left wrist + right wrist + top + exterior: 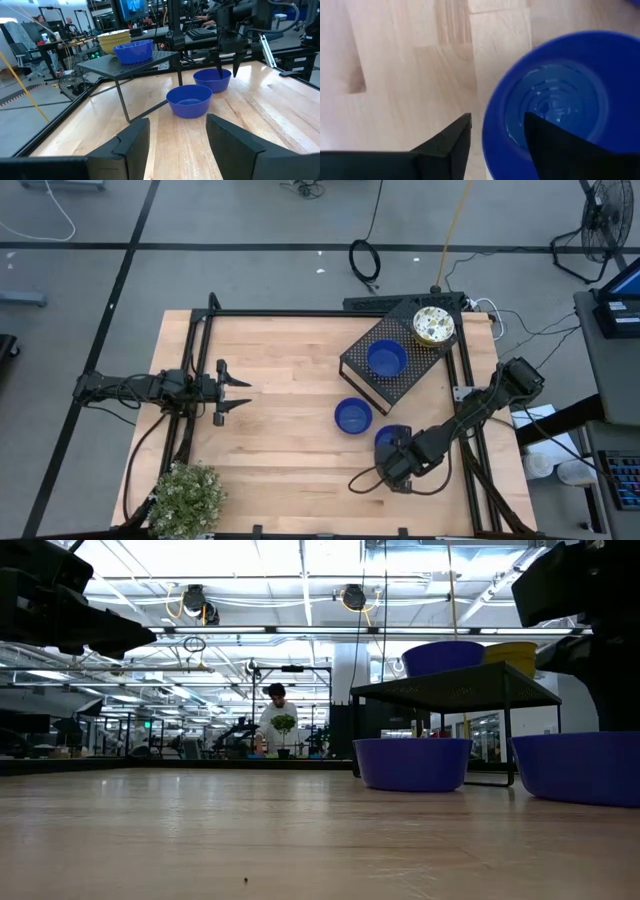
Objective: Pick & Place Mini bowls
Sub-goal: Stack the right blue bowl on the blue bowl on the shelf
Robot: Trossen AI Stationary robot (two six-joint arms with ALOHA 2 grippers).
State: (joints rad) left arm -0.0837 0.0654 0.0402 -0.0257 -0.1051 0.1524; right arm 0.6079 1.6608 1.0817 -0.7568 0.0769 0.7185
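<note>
Three blue mini bowls show. One [386, 358] sits on the black perforated box [372, 383] beside a cream speckled bowl [433, 325]. Another [352, 416] rests on the table in front of the box. The third [555, 105] stands on the table near the right edge, below my right gripper [497, 120]. That gripper points down and is open, with one finger outside the bowl's near rim [490, 135] and one over its inside; no touch shows. My left gripper [240, 395] waits open at the table's left, pointing level.
A potted plant [187, 495] stands at the near left corner. Black frame rails [300, 313] run along the table's far and side edges. Bare wood [280, 440] lies between the arms. A person [275, 720] stands far off in the room.
</note>
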